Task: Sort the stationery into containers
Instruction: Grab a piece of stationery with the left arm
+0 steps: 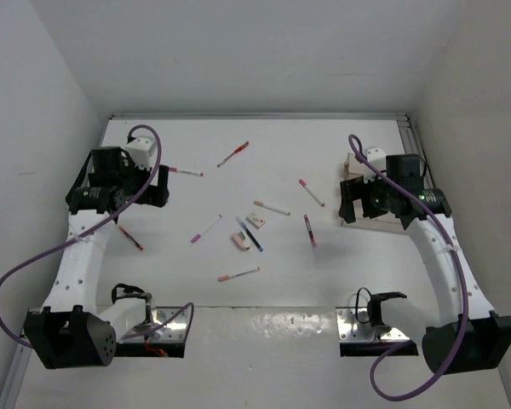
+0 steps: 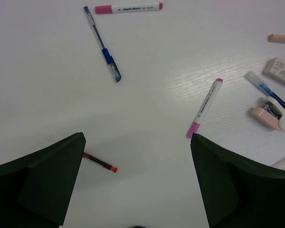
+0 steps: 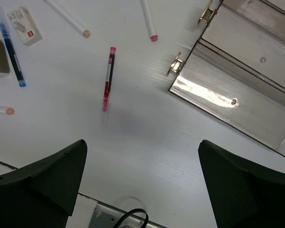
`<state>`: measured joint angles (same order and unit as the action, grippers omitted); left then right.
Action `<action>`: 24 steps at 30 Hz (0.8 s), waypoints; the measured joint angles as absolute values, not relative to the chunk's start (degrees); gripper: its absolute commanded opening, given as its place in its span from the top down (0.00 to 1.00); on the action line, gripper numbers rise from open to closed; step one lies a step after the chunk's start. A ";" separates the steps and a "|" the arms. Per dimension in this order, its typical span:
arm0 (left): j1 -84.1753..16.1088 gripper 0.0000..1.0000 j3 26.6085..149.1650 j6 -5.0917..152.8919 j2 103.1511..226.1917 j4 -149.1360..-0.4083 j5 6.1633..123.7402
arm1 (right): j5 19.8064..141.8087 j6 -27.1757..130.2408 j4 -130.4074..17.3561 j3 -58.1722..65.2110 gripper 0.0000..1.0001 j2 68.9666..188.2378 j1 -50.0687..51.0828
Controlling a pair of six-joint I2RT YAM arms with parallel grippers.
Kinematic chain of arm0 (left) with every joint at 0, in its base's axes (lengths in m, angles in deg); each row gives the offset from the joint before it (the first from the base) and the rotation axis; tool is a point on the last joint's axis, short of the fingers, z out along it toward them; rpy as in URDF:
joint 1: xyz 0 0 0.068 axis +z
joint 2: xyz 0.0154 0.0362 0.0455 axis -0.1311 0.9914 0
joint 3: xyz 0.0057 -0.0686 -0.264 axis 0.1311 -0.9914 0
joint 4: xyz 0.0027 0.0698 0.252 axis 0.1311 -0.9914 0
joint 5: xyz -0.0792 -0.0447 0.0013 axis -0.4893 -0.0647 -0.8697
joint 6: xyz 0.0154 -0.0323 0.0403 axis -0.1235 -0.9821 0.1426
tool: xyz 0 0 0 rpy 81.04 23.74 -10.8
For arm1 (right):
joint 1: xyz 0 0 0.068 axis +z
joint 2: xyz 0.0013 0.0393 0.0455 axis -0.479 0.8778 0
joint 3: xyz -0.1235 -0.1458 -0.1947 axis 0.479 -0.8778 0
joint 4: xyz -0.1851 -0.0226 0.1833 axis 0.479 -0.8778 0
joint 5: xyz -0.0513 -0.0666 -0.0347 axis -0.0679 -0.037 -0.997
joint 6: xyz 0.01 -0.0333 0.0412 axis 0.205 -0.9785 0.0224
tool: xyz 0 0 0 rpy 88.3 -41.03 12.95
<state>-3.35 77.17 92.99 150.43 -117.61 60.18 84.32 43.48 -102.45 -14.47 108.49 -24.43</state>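
a: nearest in the wrist views are the dark fingers. the left gripper [image 2: 137, 138] hovers over the table with its jaws spread wide and nothing between them. the right gripper [image 3: 142, 142] is just as wide and empty.

b: and the stationery?

a: scattered over the middle of the white, faintly wood-grained table [image 1: 324, 273]. by the left gripper, a thin pen with a red tip [image 2: 100, 164] shows partly from behind one finger. beyond it lie a white marker with a pink cap [image 2: 205, 108], a clear blue gel pen [image 2: 103, 45] and another pink-capped white marker [image 2: 128, 8]. at that view's right edge are a small white rectangular eraser [image 2: 280, 71] and a rounded pale pink piece [image 2: 268, 116], right against a pale blue pen [image 2: 266, 88].

b: the container?

a: the clear plastic rectangular box [image 3: 242, 95], with long divided slots and small brass-coloured fittings, stands on the table's right side, below the right wrist. a dark red pen with pink ends [image 3: 108, 78] lies near it but apart. every pen i can see is on the table, outside the box.

b: the room?

a: plain white walls [image 1: 34, 128] on three sides. purple cables [image 1: 146, 127] loop from the arms. shiny metal base plates [image 1: 383, 328] sit at the near edge.
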 measured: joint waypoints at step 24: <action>-2.01 0.35 83.29 82.06 190.56 -103.31 68.48 | 85.16 43.42 -102.47 -14.47 0.01 112.67 -24.39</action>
<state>-2.01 83.29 82.06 190.56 -103.31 68.48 85.16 43.42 -102.47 -14.47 112.67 -24.39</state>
